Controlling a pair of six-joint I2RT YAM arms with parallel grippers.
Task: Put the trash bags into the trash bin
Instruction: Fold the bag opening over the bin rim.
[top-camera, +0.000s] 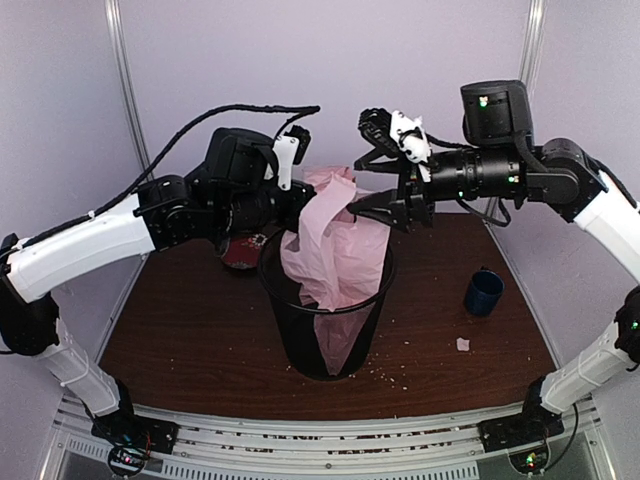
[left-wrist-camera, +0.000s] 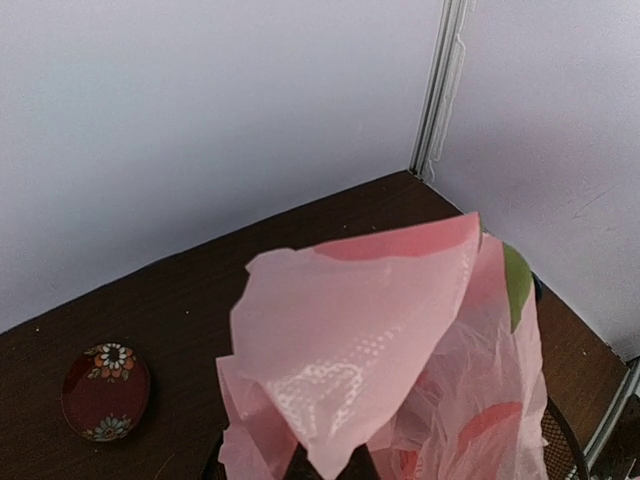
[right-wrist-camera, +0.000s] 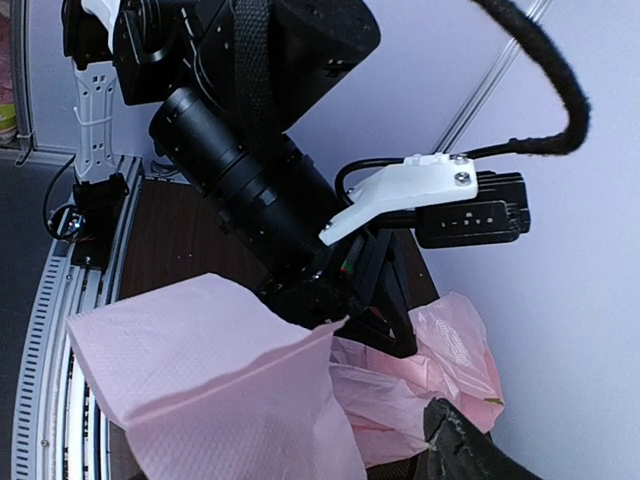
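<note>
Nearest, the black wire-mesh round bin (top-camera: 300, 345) holds half the thin pale-pink plastic bag (top-camera: 335, 250); my left gripper (top-camera: 305, 200) pinches its top, my right gripper (top-camera: 355, 187) waits beside, jaws wide apart.

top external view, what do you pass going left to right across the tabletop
red dish -> trash bin -> blue mug

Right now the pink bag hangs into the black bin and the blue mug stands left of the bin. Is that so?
Not quite. The pink bag does hang into the black bin, but the blue mug stands right of the bin, not left; the top external view shows it.
</note>
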